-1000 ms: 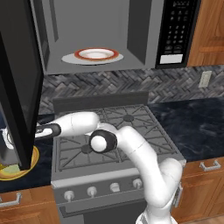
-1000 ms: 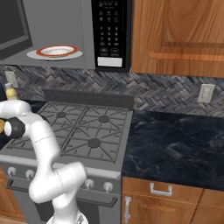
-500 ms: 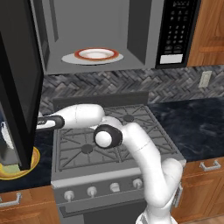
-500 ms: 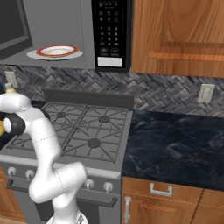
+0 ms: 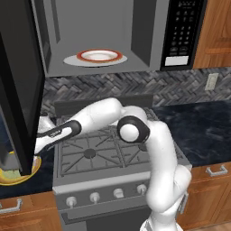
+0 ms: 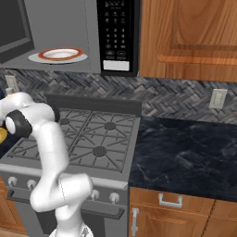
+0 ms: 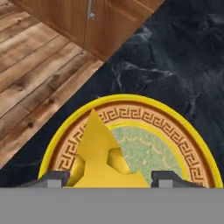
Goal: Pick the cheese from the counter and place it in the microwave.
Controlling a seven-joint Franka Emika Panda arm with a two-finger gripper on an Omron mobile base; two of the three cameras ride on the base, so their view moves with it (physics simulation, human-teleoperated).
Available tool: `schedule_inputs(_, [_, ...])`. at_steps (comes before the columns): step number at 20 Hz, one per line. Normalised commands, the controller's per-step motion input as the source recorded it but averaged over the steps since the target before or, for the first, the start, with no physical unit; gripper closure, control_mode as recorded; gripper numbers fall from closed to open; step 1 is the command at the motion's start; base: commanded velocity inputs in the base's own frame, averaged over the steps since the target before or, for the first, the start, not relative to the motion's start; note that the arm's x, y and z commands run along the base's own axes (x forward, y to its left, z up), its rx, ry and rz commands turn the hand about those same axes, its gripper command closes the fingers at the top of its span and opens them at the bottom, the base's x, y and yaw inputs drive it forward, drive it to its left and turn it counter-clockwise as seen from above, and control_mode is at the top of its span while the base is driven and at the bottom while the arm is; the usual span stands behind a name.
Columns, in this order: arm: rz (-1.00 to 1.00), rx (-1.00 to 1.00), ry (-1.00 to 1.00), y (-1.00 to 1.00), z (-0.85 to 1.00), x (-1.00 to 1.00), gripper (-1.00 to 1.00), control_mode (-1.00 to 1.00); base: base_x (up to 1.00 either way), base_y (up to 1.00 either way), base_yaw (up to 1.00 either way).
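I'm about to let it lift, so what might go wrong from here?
1. In the hand view the gripper is shut on the cheese near its wide end; the wedge may twist or slip out during the lift.
2. The open microwave door hangs right over the dish; a straight rise might hit it.
3. A plate already sits in the microwave, but leaves ample room.

My gripper (image 7: 107, 178) is clamped on the cheese (image 7: 99, 153), its yellow point jutting up between my fingertips (image 7: 54, 178). Beneath sits the round yellow dish (image 7: 175, 131) on the dark marbled counter (image 7: 175, 65), with wooden cabinets (image 7: 109, 22) beyond.
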Motion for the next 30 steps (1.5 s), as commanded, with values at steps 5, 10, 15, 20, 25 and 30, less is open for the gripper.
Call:
schedule_inputs(5, [-0.17,0.42,-0.06,-0.63,-0.60,-0.25,1.00,-1.00,0.00,0.00,0.00])
schedule_inputs(10, [-0.21,0.38,0.00,-0.69,0.25,-0.28,1.00,-1.00,0.00,0.00,0.00])
schedule_inputs(15, [-0.24,0.31,0.11,-0.79,0.97,-0.59,1.00,-1.00,0.00,0.00,0.00])
schedule_inputs(20, [-0.21,0.24,0.20,-0.92,1.00,-0.46,1.00,-1.00,0.00,0.00,0.00])
schedule_inputs(25, [-0.21,0.17,0.29,-0.90,1.00,-0.26,1.00,-1.00,0.00,0.00,0.00])
schedule_inputs(30, [-0.22,0.07,0.36,-0.98,1.00,-0.06,1.00,-1.00,0.00,0.00,0.00])
